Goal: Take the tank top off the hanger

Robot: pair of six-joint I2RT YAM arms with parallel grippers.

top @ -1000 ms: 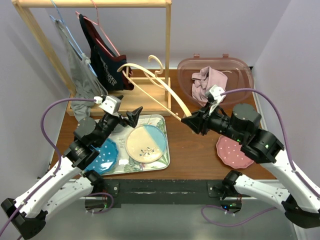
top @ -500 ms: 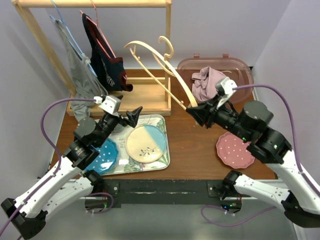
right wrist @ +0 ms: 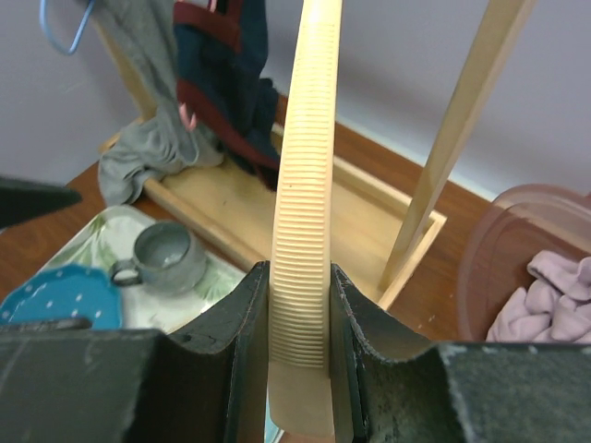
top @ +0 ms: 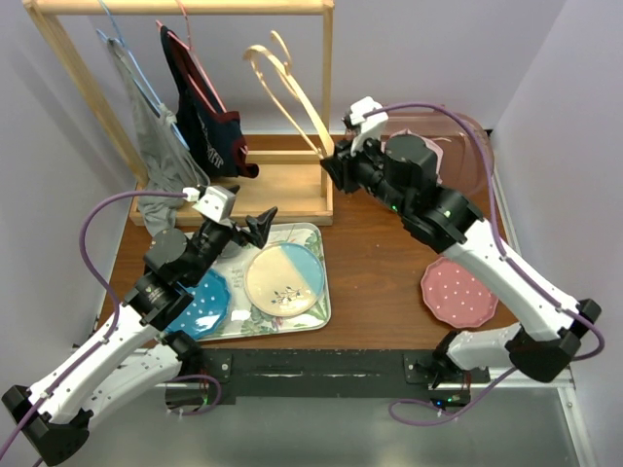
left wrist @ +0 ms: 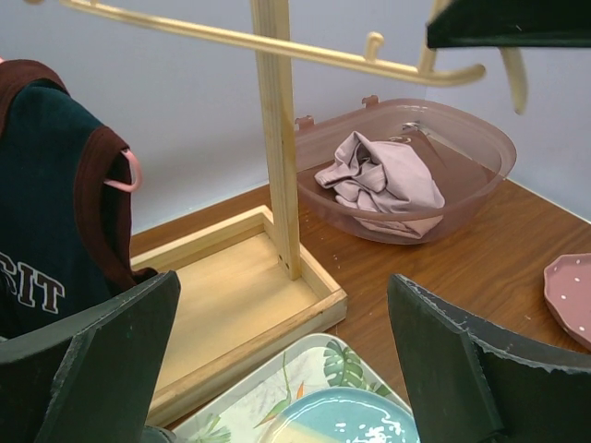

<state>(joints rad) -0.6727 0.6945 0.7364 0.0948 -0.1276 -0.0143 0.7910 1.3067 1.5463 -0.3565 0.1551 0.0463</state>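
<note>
My right gripper (top: 329, 167) is shut on one end of a bare cream hanger (top: 282, 88) and holds it raised beside the wooden rack's right post (top: 327, 107). In the right wrist view the ribbed hanger arm (right wrist: 305, 185) sits between my fingers (right wrist: 300, 277). The hanger also crosses the top of the left wrist view (left wrist: 277, 46). A mauve tank top (left wrist: 379, 175) lies crumpled in a pink bin (left wrist: 466, 175), off the hanger; it shows in the right wrist view (right wrist: 554, 295) too. My left gripper (top: 265, 222) is open and empty above the tray, jaws wide apart (left wrist: 283, 281).
The rack (top: 185, 6) holds a navy top on a pink hanger (top: 204, 122) and a grey garment on a blue hanger (top: 156, 146). A leaf-patterned tray (top: 316, 292) holds a teal plate (top: 200, 302), a cream-blue plate (top: 284, 277) and a grey mug (right wrist: 166, 258). A pink plate (top: 458, 292) lies at right.
My right arm has swung the hanger up, back and to the left, from the table's middle to the rack's right post. The left arm has not moved.
</note>
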